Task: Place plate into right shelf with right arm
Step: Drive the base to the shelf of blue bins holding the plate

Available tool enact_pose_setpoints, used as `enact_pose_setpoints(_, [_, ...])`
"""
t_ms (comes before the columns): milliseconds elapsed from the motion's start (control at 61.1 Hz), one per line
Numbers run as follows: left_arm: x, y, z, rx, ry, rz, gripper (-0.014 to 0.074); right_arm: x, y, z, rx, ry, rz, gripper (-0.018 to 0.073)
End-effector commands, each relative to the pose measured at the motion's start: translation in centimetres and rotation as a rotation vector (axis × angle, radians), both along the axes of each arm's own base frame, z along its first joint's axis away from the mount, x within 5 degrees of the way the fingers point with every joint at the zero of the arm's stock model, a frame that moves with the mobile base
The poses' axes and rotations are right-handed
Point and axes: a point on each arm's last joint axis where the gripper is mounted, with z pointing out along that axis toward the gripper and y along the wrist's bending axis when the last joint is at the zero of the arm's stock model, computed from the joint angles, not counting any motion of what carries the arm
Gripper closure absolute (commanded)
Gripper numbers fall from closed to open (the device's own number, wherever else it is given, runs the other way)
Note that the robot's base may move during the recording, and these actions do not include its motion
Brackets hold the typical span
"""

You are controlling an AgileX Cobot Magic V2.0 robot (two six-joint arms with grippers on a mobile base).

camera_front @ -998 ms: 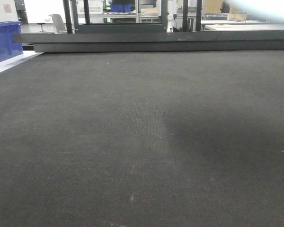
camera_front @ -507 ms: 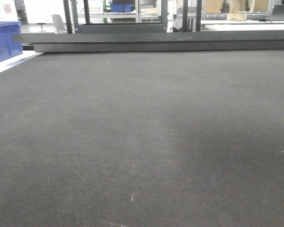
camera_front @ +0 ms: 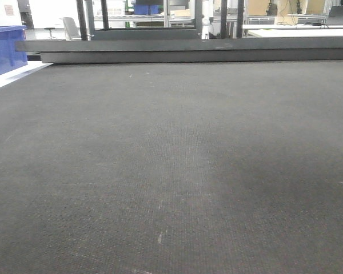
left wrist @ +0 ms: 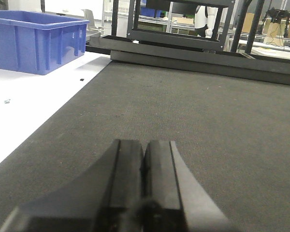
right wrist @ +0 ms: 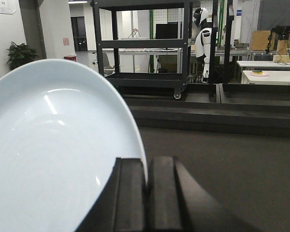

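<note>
Right gripper [right wrist: 146, 169]: I read its jaws drawn narrow and pinched on the rim of the plate [right wrist: 53, 145], with the rim's thin edge caught in the slit between them. Plate: held in that grip and tilted steeply on edge. It spreads up and to the left from the jaws, its glossy pale face with streaks of reflected light turned toward the right wrist camera. Beyond the grip, to the right: the dark mat [right wrist: 232, 169], running to a raised dark ledge [right wrist: 208, 113] along its far side. Farther off: a black rack on castors [right wrist: 140, 43] behind the ledge, a white humanoid figure [right wrist: 203, 38] just right of it, a potted plant [right wrist: 19, 55] at the far left, and a white table [right wrist: 268, 75] at the far right with a small yellowish thing on it that I cannot identify. Left gripper [left wrist: 144, 154]: jaws pressed flat together, nothing between them, pointing out along the same mat. To its left: a white tabletop [left wrist: 34, 92] bordering the mat, and on it, at the far left, a blue crate [left wrist: 38, 41]. The front view gives me the mat filling the frame and the crate's corner at the far left. Neither gripper nor the plate falls within it.
</note>
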Motion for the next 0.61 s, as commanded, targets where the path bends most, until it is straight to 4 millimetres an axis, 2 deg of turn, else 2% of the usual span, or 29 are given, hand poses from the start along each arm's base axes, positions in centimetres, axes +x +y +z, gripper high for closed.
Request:
enact_pose_setpoints(0, [-0.15,0.01,0.64,-0.008,-0.095,0.001,0.0643,-0.21,0.04,1.50,0.000,-0.102,0.006,0.0510])
enact_pose_setpoints(589, [-0.15,0.01,0.64,-0.008,-0.095,0.001,0.0643,-0.21,0.04,1.50,0.000,-0.102,0.006,0.0510])
